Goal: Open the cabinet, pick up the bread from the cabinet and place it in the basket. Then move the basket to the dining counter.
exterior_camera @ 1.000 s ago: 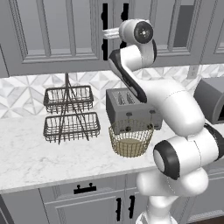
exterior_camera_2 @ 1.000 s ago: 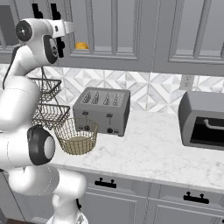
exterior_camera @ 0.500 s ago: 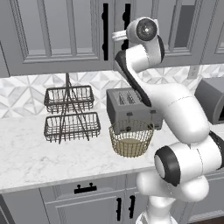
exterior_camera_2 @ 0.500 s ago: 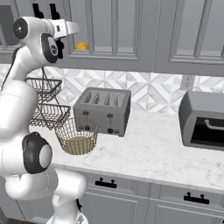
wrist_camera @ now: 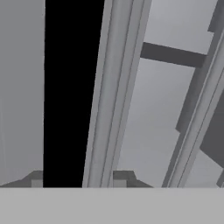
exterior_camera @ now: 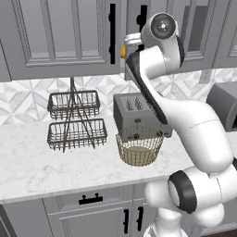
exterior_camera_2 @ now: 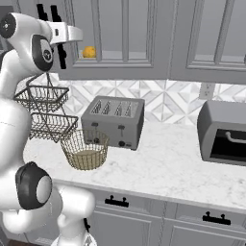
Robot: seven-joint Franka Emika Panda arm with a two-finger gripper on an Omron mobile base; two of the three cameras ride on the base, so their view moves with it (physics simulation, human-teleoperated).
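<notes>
Since a second ago the jaws have come around the cabinet's black handle (wrist_camera: 65,94), still open and not yet gripping it. The handle (exterior_camera: 112,32) stands upright, long axis vertical. The bread (exterior_camera_2: 88,52) sits inside the cabinet (exterior_camera_2: 144,38).

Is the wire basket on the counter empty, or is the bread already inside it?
Empty: the basket shows its bare tan bottom; the bread is up at the cabinet.

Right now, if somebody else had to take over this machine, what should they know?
Gripper: astride the long black bar handle of the grey wall cabinet; it does not clamp the handle yet.
Things: the small round orange-yellow bread sits at the cabinet's bottom edge. The round gold-tan wire basket stands empty on the marble worktop, in front of the grey toaster.
Done: handle reached.
Left: pull the door open, put the bread in the basket, carry the basket to the dining counter.
</notes>
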